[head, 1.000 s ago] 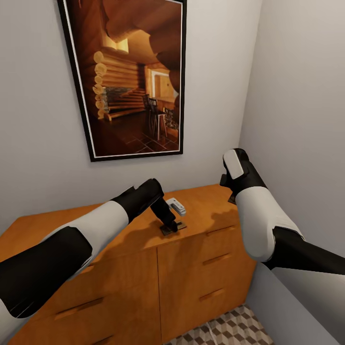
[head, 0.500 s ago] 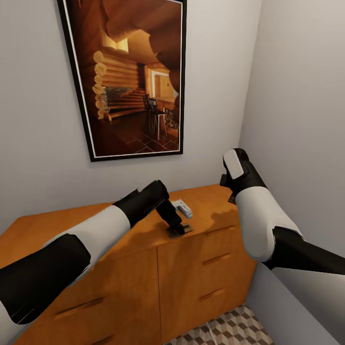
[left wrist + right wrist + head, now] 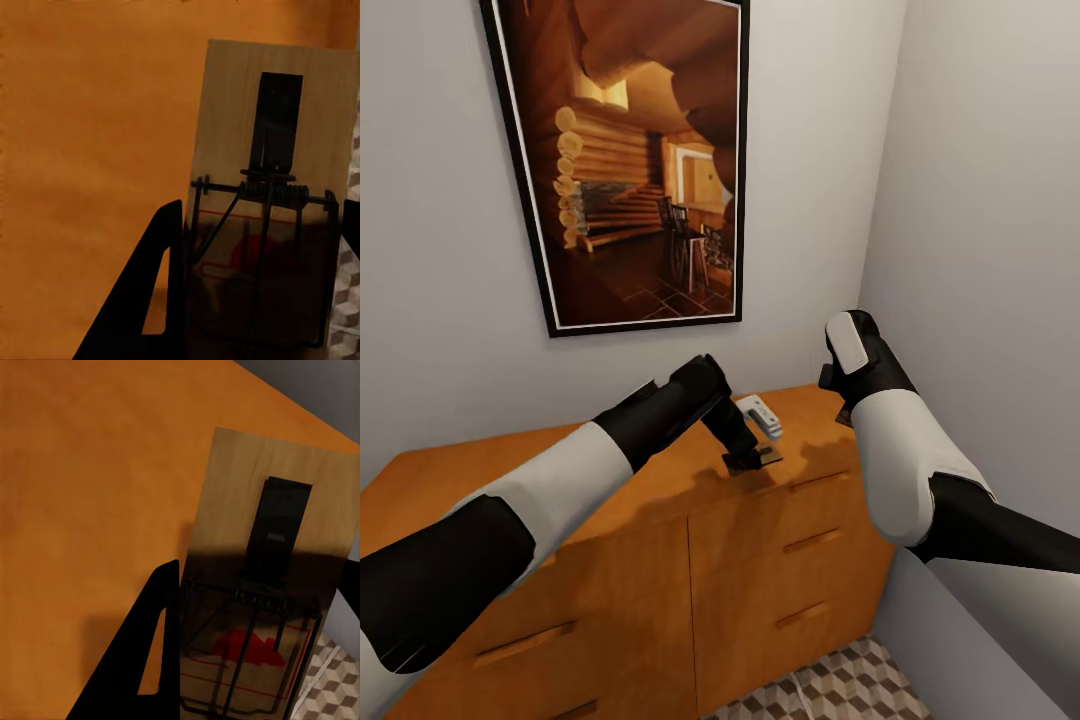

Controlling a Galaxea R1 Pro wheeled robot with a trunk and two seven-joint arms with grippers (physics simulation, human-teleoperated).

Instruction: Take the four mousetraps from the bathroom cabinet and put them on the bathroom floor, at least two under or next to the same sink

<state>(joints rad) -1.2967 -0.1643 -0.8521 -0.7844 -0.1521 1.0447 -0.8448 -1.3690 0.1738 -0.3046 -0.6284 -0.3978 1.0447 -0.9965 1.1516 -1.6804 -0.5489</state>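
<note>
My left gripper [image 3: 748, 455] is shut on a mousetrap [image 3: 760, 461] just above the front edge of the orange-brown cabinet [image 3: 610, 520]. In the left wrist view the tan mousetrap [image 3: 270, 120], with its dark wire and red spot, sits between the fingers [image 3: 159, 289]. In the right wrist view my right gripper [image 3: 255, 649] is shut on a second mousetrap [image 3: 240, 487] over the cabinet top's right end. In the head view the right forearm [image 3: 900, 450] hides that gripper. A patch of cube-patterned bathroom floor [image 3: 840, 685] lies below the cabinet.
A large framed picture [image 3: 640, 160] hangs on the back wall above the cabinet. The right wall [image 3: 990, 250] stands close beside the right arm. A grey surface [image 3: 960, 650] runs along the lower right next to the floor patch.
The left arm has carried its mousetrap to the right along the cabinet top. The right arm has stayed still.
</note>
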